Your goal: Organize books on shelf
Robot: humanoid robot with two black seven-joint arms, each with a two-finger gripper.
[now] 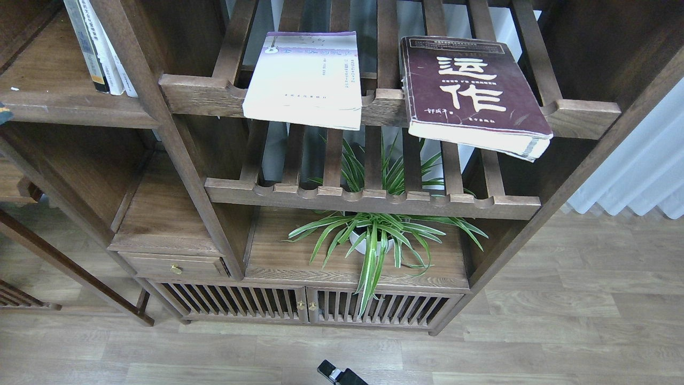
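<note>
The tall dark brown wooden bookcase point(176, 160) fills most of the head view, and its flat solid-board dark brown shelf point(48, 80) with the plain straight front edge sits at the upper left, carrying a few slim white- and grey-spined books point(99, 45) standing upright near its right end. To the right, the upper slatted rack with the scalloped front rail point(385, 104) holds two of the task's books lying flat, both overhanging the rail toward the camera: the thick maroon book with big cream Chinese characters point(470, 91) on the right side, and the white paperback with the purple top strip point(307, 77) left of centre, the two well apart. The green-yellow paperback is not in sight. Below, a second slatted rack is bare, and a striped green spider plant in a white pot point(374, 240) stands on the lower board. Only a small black part of an arm point(339, 373) shows at the bottom edge, so neither claw is visible and I cannot tell whether either is apart or together. By my reading the work is under way, with a colourful book, its corner showing at the left edge, already picked up. The next move likely calls for raising that colourful book to the flat shelf at the upper left, leaving both overhanging books where they are
</note>
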